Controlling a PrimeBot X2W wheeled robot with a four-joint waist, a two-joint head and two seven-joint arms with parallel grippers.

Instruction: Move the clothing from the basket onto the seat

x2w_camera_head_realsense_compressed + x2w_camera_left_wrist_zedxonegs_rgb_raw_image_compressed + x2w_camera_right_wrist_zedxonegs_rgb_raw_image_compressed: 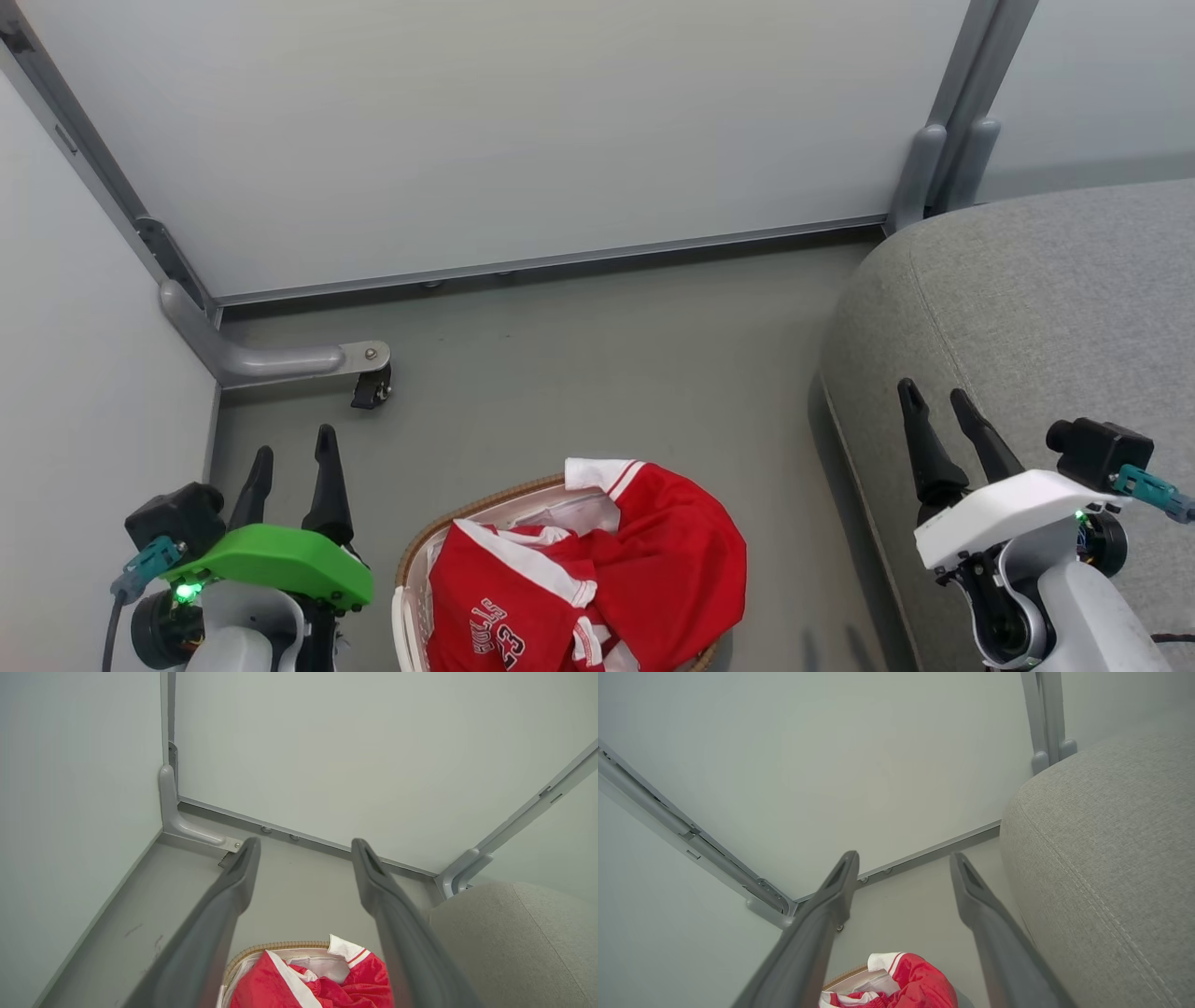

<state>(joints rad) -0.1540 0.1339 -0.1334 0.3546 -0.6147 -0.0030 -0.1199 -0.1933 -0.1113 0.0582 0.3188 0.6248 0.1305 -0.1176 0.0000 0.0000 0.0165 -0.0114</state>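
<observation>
In woven-rimmed basket [467, 511] — crumpled clothing [644, 560]; left end effector [294, 443], right end effector [931, 390] spread.

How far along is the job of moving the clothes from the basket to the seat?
Done: nothing; the clothing sits in the basket and none lies on the visible seat. In hand: nothing; the left gripper and right gripper are open, apart from the fabric. Left: every garment needs lifting across.

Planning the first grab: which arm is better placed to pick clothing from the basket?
Probably left: the left gripper, open, is nearer the basket and clothing; the right gripper, open too, appears over the seat.
</observation>
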